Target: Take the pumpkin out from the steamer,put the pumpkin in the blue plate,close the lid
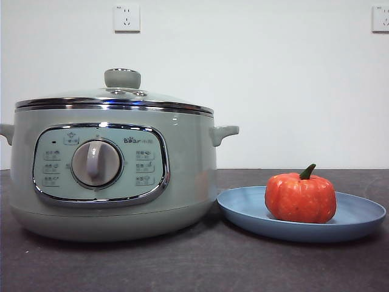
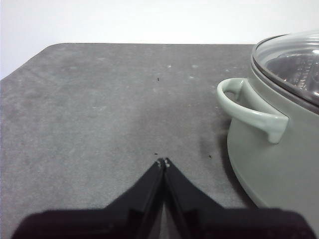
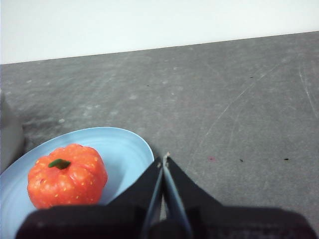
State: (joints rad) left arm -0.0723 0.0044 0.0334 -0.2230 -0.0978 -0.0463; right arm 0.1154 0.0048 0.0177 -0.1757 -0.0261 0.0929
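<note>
Steamer (image 1: 112, 164) is taking up most of the front view, sitting on the dark grey table (image 1: 200, 261) with its glass lid (image 1: 115, 97) already resting square on the chrome rim, pale green knob uppermost. Its front panel is carrying a central dial and the word "Bear" in small letters; the tiny button legends around the dial are too small to read. Just beside it, the blue plate (image 1: 358, 222) is lying flat, its edge close to the cooker's base, though whether they are touching I cannot tell. Pumpkin (image 1: 300, 197) is sitting upright in that plate, green stem pointing up. Judging by this, no move is remaining: the fruit is out and plated, the pot is covered. Right gripper (image 3: 165, 160) is hanging beside the plate with its jaws pressed together, holding nothing, and it is the nearer arm to the pumpkin. Left gripper (image 2: 163, 162) is waiting near the steamer's side handle (image 2: 251, 112), jaws likewise together and empty.
</note>
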